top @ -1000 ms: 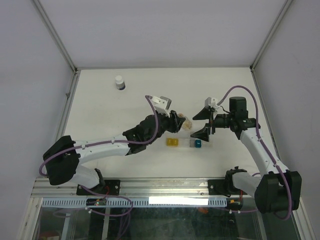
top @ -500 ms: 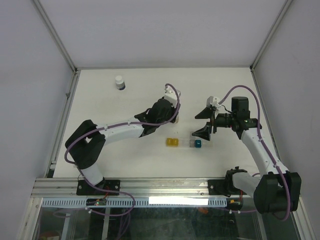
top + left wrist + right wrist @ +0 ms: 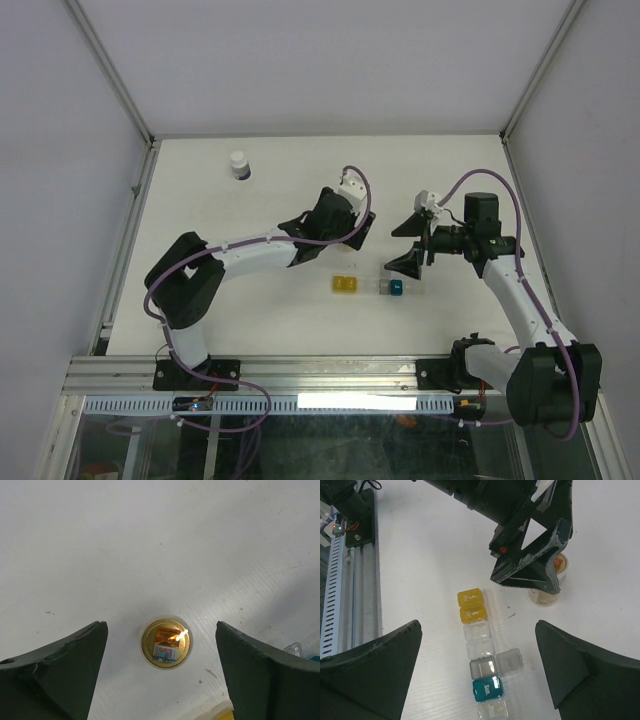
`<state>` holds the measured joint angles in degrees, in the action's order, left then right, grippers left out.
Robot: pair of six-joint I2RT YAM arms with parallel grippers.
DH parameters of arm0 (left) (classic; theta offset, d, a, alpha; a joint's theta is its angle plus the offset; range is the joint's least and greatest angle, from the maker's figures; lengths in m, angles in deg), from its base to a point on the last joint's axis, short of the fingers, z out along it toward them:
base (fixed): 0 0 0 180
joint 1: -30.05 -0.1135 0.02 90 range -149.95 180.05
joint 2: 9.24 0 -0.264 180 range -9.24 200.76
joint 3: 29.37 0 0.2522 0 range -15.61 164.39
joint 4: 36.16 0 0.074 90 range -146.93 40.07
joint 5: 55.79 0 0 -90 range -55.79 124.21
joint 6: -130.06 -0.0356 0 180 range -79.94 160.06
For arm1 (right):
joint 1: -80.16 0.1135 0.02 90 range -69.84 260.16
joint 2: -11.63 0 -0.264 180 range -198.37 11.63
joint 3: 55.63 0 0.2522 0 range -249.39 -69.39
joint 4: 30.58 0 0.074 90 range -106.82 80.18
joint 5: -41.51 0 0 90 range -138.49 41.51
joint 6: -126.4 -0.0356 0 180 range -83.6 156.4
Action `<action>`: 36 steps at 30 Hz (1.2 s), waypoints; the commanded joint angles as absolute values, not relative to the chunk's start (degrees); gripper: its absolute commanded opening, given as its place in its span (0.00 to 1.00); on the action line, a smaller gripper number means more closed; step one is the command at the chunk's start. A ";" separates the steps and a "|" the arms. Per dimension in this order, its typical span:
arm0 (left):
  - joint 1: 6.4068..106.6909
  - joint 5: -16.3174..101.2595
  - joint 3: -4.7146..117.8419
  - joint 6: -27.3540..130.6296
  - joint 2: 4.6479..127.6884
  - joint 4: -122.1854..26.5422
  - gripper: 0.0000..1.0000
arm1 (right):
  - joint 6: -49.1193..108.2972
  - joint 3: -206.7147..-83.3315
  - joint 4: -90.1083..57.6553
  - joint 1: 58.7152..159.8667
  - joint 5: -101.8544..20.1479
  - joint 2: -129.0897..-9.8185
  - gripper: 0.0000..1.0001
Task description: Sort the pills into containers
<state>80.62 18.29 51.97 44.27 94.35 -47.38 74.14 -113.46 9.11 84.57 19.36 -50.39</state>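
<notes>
Beneath your left claw [image 3: 160, 625], the vial [image 3: 165, 643] now stands upright on the table [image 3: 150, 530]. 2 seconds ago that claw was clamped shut and carrying it; now its jaws are spread wide, touching nothing. That reads as a set-down, so sorting has not begun and no loose pills show. Your right claw [image 3: 408, 246] hangs wide open and empty over the containers, 2 yellow cells [image 3: 471, 606] and the teal cell [image 3: 487, 688], in 1 row with clear cells between. A white bottle [image 3: 239, 165] sits well apart. Your left claw blocks the vial from above, so lift it clear first.
</notes>
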 commanded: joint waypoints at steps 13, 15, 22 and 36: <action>78.50 32.70 19.19 47.61 61.34 -20.18 0.99 | 74.68 -135.26 27.00 88.55 15.09 -70.70 1.00; 78.15 35.05 13.32 48.50 58.66 -14.93 0.99 | 71.41 -137.57 23.59 92.28 5.04 -72.19 1.00; 78.06 37.41 -0.18 49.32 55.15 -3.07 0.99 | 68.37 -146.28 20.29 108.41 -28.49 -79.34 1.00; 78.04 37.27 -6.67 50.35 54.56 3.75 0.99 | 65.38 -158.66 27.20 114.31 -39.51 -93.69 0.91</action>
